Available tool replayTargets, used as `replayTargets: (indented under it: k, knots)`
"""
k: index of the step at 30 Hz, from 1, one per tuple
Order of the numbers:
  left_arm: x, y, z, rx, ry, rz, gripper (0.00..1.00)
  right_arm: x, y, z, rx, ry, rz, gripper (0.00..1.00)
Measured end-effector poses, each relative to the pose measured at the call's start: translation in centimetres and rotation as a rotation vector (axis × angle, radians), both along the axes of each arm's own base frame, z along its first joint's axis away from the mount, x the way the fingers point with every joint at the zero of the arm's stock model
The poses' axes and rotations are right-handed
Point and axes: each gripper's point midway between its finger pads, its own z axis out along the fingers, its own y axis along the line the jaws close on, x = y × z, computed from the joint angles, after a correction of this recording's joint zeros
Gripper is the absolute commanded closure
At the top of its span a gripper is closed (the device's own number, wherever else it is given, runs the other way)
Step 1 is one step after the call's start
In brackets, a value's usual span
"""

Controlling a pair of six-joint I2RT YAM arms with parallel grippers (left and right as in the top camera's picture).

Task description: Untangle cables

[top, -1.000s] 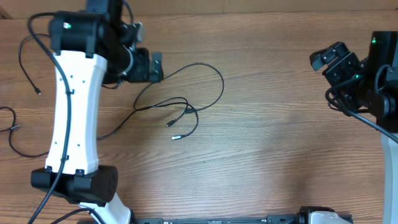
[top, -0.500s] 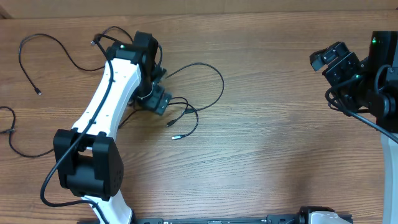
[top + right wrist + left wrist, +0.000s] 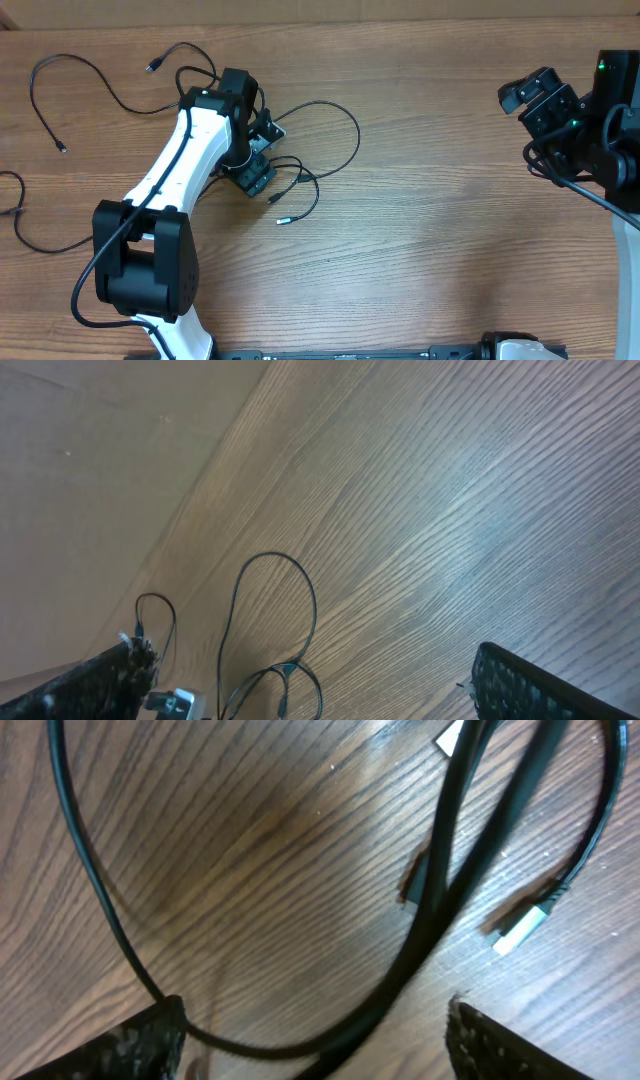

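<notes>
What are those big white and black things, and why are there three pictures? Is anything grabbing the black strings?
They are two robot arms, the left arm and the right arm, at a wooden table. One picture looks down from above; the other two come from a little camera on each wrist. Two thin black cables lie there: the middle cable, which runs on to the far left, and the upper-left cable. The left gripper is open with the middle cable between its fingers, not pinched. The right gripper is open and holds nothing.
</notes>
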Motion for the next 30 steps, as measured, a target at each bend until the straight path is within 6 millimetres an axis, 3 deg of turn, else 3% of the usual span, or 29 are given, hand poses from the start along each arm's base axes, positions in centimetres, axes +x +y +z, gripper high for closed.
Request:
replayTargets:
  k: [3,6,9,15,19,22,26,28,30]
  knots:
    - [0.3,-0.1,-0.2,-0.007,-0.014,-0.006,0.37,0.0,0.0,0.0,0.000,0.000,0.000,0.00]
    - [0.3,-0.2,-0.2,-0.011,-0.015,-0.002,0.38,0.0,0.0,0.0,0.000,0.000,0.000,0.00]
    - [0.0,-0.1,-0.2,-0.008,-0.002,0.008,0.47,0.0,0.0,0.0,0.000,0.000,0.000,0.00]
    - [0.0,-0.1,1.7,-0.006,0.011,0.034,0.47,0.0,0.0,0.0,0.000,-0.001,0.000,0.00]
    - [0.1,0.2,2.4,0.013,0.010,0.037,0.37,0.0,0.0,0.0,0.000,0.000,0.000,0.00]
    - [-0.2,0.5,2.4,0.033,0.021,0.038,0.36,0.0,0.0,0.0,0.000,0.000,0.000,0.00]
    - [0.0,0.6,2.3,0.037,0.010,0.037,0.38,0.0,0.0,0.0,0.000,0.000,0.000,0.00]
    - [0.1,0.6,1.9,0.036,0.004,0.037,0.50,0.0,0.0,0.0,0.000,0.000,0.000,0.00]
    - [-0.2,0.7,1.3,0.038,0.013,0.031,0.51,0.0,0.0,0.0,0.001,0.000,0.000,0.00]
